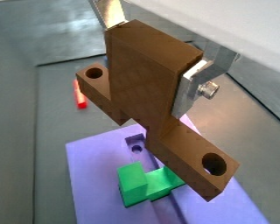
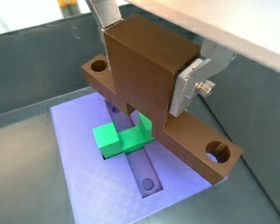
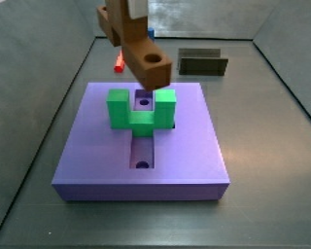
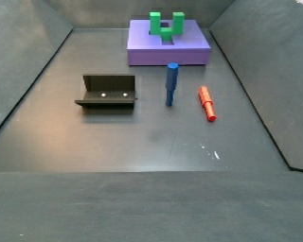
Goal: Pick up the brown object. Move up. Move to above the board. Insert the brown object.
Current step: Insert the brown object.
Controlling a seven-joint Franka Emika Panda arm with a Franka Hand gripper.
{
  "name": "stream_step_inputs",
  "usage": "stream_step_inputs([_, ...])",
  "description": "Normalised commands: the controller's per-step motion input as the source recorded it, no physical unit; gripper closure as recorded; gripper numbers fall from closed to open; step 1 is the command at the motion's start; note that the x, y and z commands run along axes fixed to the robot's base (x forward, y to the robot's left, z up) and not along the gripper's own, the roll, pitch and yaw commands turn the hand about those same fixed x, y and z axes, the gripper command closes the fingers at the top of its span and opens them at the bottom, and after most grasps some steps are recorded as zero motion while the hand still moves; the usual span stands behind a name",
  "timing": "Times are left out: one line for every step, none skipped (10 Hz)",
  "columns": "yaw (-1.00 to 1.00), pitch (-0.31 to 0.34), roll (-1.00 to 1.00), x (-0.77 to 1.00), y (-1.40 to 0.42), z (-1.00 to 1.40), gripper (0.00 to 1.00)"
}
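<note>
My gripper [image 1: 152, 52] is shut on the brown object [image 1: 149, 74], gripping its thick upright block between the silver fingers [image 1: 192, 89]. The object's long flat bar has a round hole at each visible end and hangs above the board [image 1: 95, 175]. Both wrist views show this; the gripper [image 2: 149, 52], the brown object [image 2: 149, 79] and the board [image 2: 90, 166] also appear there. In a side view the brown object [image 3: 139, 49] hovers tilted just above the green U-shaped block [image 3: 123, 112] on the lavender board [image 3: 185, 146]. Its slot [image 3: 143, 151] lies open below. The gripper is out of view in the other side view.
A small red bar [image 4: 207, 103] lies and a blue bar [image 4: 172, 83] stands on the grey floor in front of the board [image 4: 148, 52]. A dark olive open box [image 4: 107, 92] stands to their left. Sloping grey walls enclose the floor.
</note>
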Motion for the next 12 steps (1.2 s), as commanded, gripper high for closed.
stream_step_inputs([-0.78, -0.010, 0.15, 0.21, -0.22, -0.21, 1.00])
stream_step_inputs([-0.61, -0.039, 0.00, 0.39, -0.33, -0.43, 1.00])
stream_step_inputs([-0.52, -0.123, -0.12, 0.38, -0.22, -0.38, 1.00])
stream_step_inputs([-0.51, -0.126, -0.12, 0.36, -0.22, -0.41, 1.00])
stream_step_inputs([-0.59, -0.073, -0.03, 0.40, -0.23, -0.33, 1.00])
stream_step_inputs([-0.57, -0.067, -0.07, 0.34, -0.09, -0.20, 1.00])
stream_step_inputs([-0.53, 0.000, 0.00, 0.27, 0.00, -0.03, 1.00])
stream_step_inputs([-0.56, 0.014, 0.01, 0.05, 0.00, 0.00, 1.00])
stream_step_inputs([-0.43, 0.013, 0.00, 0.00, 0.00, -0.02, 1.00])
stream_step_inputs([-0.39, 0.026, -0.08, -0.03, 0.00, -0.05, 1.00])
stream_step_inputs([-0.33, 0.019, -0.08, -0.02, 0.00, -0.07, 1.00])
stream_step_inputs([-0.07, 0.056, -0.09, -0.06, 0.03, -0.07, 1.00])
